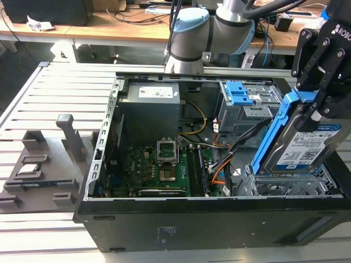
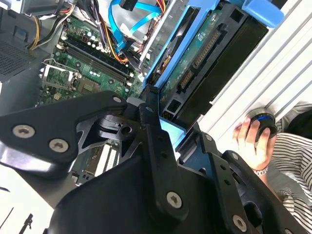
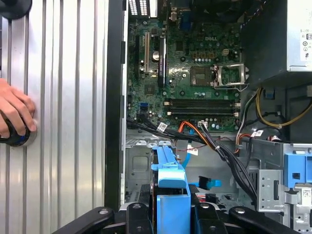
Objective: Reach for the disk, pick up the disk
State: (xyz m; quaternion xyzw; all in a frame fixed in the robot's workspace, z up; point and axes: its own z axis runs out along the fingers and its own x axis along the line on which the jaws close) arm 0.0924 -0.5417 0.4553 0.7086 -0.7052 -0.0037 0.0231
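The disk (image 1: 307, 145) is a silver hard drive with a blue-and-white label and a blue plastic frame. It stands on edge, tilted, at the front right corner of the open computer case in the exterior view. Its lower end is at the top of the metal drive cage (image 1: 285, 185). My black gripper (image 1: 315, 104) comes down from above and is shut on the disk's upper end. In the first wrist view the blue frame (image 3: 170, 183) sits between my fingers (image 3: 139, 217). The second wrist view shows the disk's green circuit-board side (image 2: 204, 53) beyond my gripper (image 2: 173, 129).
Inside the case (image 1: 164, 219) are the motherboard (image 1: 164, 164), the power supply (image 1: 151, 107), loose cables (image 1: 230, 148) and a bare blue bracket (image 1: 238, 93) in the rear bay. A grey tray (image 1: 38, 175) with small chips lies on the slatted table. A person's hand (image 3: 14, 119) rests beside the case.
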